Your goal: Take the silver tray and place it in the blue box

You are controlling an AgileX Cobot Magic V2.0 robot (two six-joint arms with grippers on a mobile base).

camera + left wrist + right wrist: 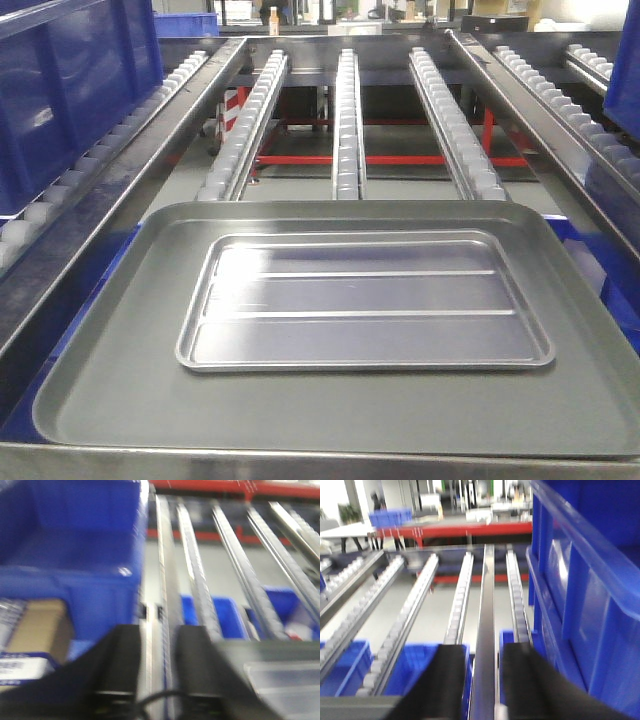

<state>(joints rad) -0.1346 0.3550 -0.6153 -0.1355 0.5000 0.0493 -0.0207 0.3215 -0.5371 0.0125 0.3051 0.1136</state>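
Silver tray (365, 300) lies centred on larger grey tray (100, 380), ungrasped. Blue box (70, 100) at far left edge of roller conveyor (348, 120). Left gripper (159, 632), right gripper (485, 650) both spread, empty. Step: approach. Next likely needs rim pinch, then lift.

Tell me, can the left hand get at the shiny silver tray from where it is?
Probably yes. Nothing lies on or over the silver tray, which rests inside the grey tray. The left hand is open, with the trays' near corner just beside it in its own camera.
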